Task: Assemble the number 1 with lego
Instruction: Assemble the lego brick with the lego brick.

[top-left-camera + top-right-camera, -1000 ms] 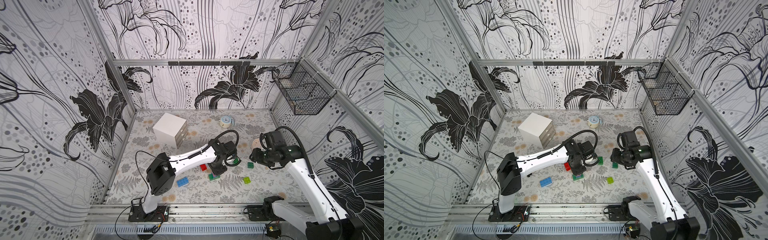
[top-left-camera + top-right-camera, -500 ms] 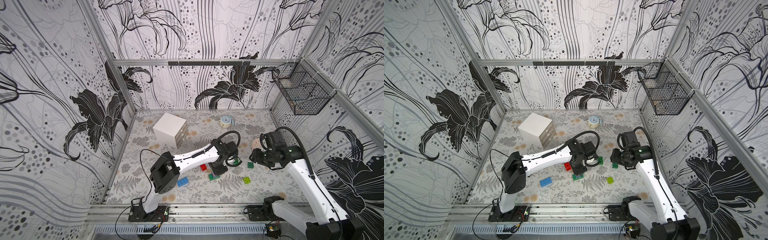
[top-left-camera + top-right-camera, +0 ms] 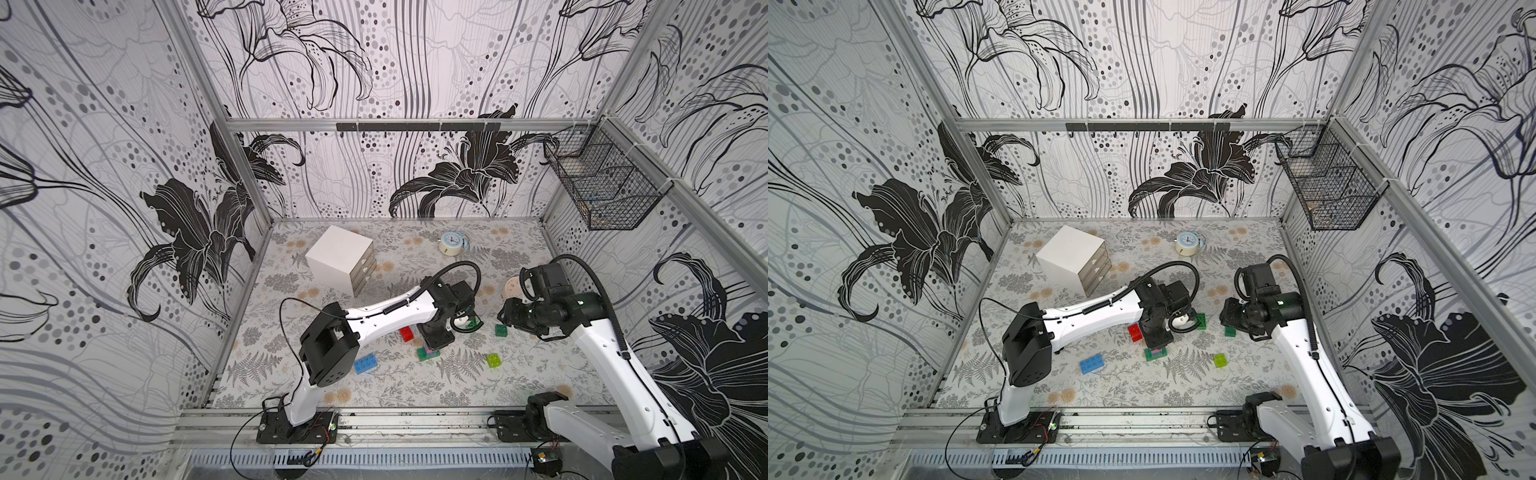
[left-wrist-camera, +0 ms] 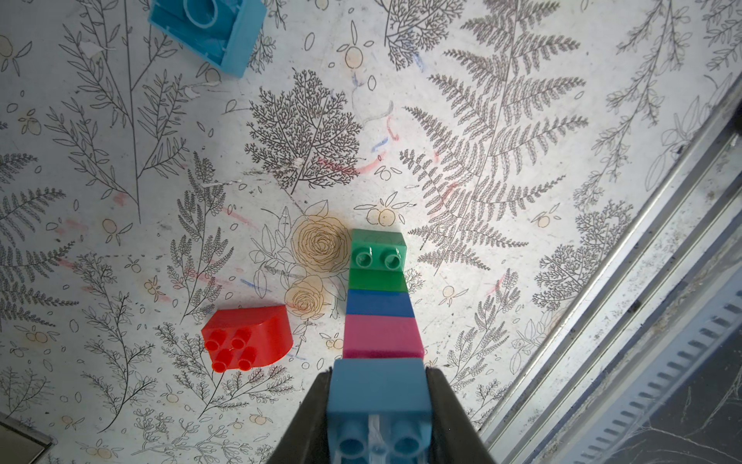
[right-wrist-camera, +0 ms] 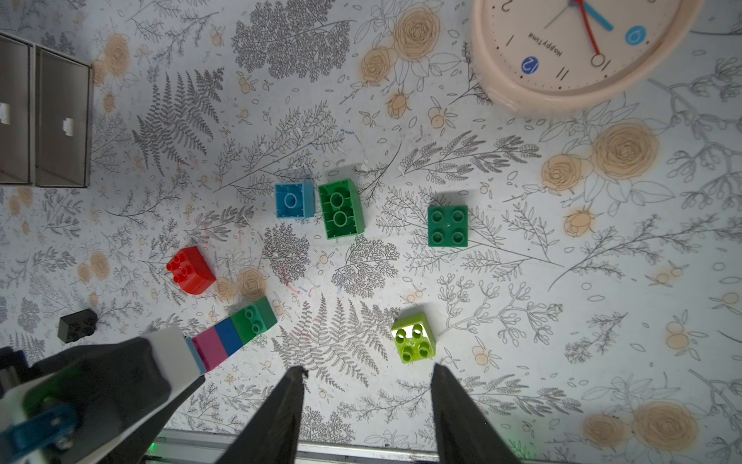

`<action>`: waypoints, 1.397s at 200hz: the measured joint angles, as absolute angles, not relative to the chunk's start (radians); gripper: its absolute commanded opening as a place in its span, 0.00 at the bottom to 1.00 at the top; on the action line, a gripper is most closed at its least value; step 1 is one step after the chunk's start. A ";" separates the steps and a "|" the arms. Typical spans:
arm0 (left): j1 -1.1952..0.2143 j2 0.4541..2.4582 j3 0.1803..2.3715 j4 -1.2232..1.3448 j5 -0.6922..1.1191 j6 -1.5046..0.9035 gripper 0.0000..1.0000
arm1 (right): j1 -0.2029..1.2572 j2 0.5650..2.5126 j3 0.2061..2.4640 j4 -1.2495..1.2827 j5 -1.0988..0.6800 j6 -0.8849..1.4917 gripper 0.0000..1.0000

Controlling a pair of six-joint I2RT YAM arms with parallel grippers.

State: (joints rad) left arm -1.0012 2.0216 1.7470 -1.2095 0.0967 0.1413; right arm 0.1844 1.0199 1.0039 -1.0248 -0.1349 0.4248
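Left arm's elbow has swung a little to the right over the last second. Its gripper end has barely moved, and the stack (image 4: 379,305) has not shifted on the table (image 3: 415,395). Right arm unchanged.

Left gripper (image 4: 377,375): jaws clamped on the light blue brick (image 4: 379,405), the top piece of the column. Below it come pink, blue and green, on a green foot showing two bare studs. The column stands mid-table toward the near side, just right of the red brick (image 3: 406,333) and clear of it.

Right gripper (image 5: 367,368): jaws partly apart with nothing between them, hanging over bare table close to the lime brick (image 5: 413,337).

Loose pieces: blue oblong brick (image 3: 365,365) at near left, dark green square brick (image 3: 501,330) off to the right.

Reading: with the arm shifting and the stack fixed, you look to be seating the top brick, so the upright of the 1 is probably close to done. Before you let go, check that the light blue brick sits flat. A tall, narrow column could tip if the jaws drag on release. Any flag at the top is not yet added.
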 measured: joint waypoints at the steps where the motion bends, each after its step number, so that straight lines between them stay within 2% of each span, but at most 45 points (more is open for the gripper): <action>1: -1.001 2.022 1.747 -1.209 0.097 0.143 0.14 | 0.184 1.020 1.003 -1.025 -0.135 0.425 0.54; 96: -1.004 2.022 1.747 -1.208 0.060 0.195 0.14 | 0.184 1.020 1.003 -1.025 -0.135 0.425 0.54; 279: -1.009 2.020 1.752 -1.199 0.049 0.145 0.14 | 0.184 1.028 1.003 -1.025 -0.142 0.425 0.54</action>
